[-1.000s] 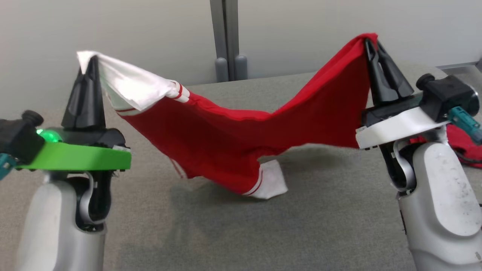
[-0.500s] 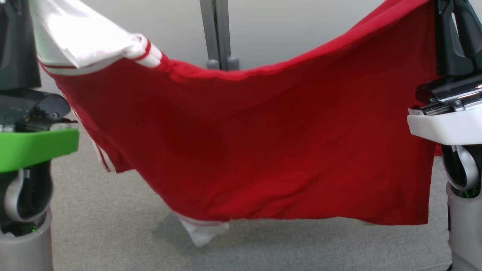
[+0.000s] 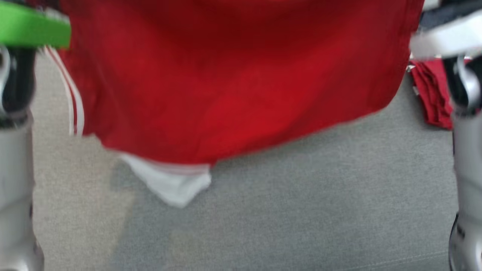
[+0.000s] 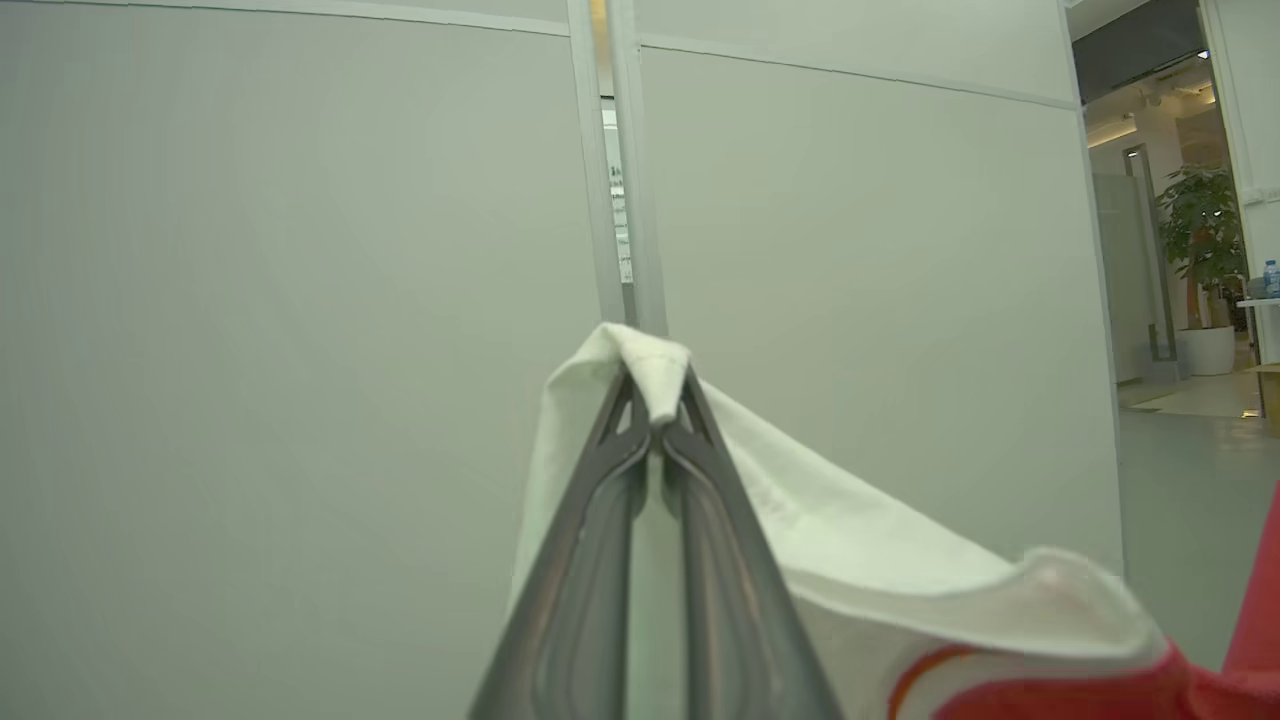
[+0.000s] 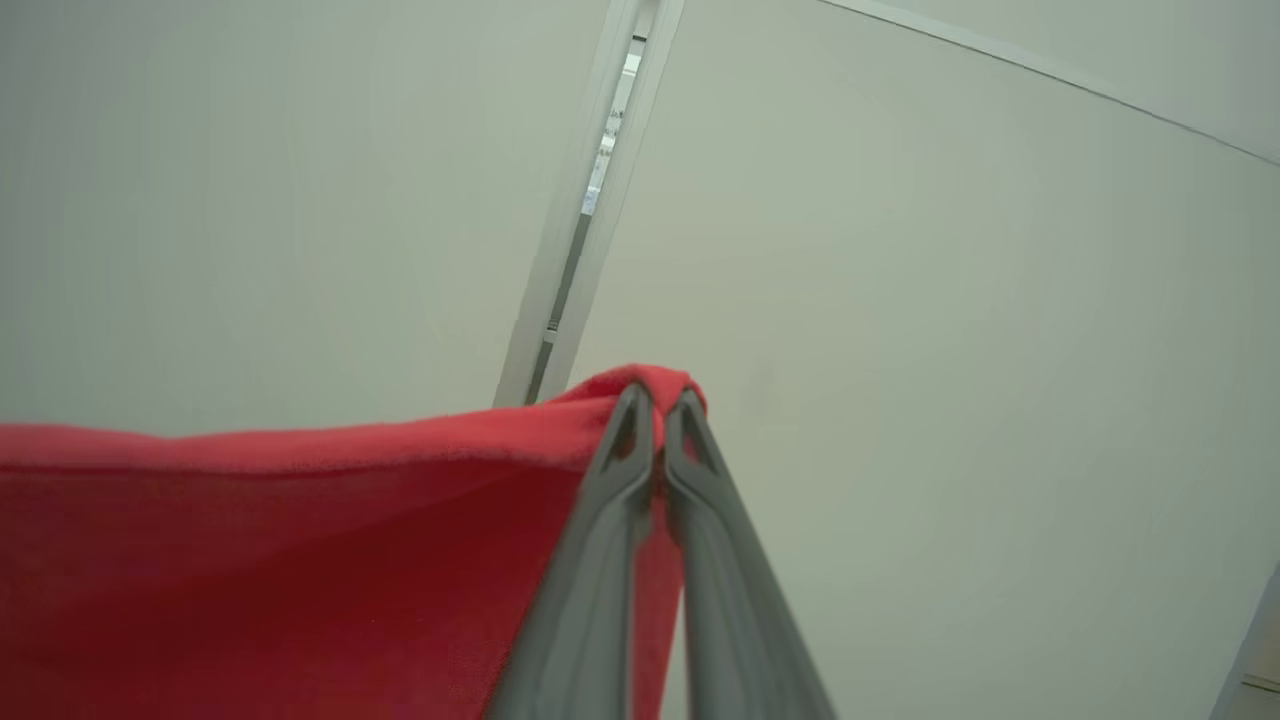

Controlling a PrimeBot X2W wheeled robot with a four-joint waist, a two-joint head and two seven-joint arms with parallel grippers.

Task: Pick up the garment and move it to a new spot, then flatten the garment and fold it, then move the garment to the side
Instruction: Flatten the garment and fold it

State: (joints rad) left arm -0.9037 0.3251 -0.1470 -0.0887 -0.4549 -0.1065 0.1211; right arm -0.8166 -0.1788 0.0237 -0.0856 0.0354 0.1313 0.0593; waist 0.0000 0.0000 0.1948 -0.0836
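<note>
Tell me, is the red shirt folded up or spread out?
Spread out: the red shirt hangs wide between the left tool and right tool.

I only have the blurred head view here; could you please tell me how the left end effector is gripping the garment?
Observer: The left end effector is shut on the white section of the garment, cloth bunched over its tips.
Operator: Thank you, and the right one?
Observer: The right end effector is shut on a red edge, a small fold over its tips.
Operator: What lies ahead of them?
Observer: A pale partition wall; a potted plant stands past its end.
</note>
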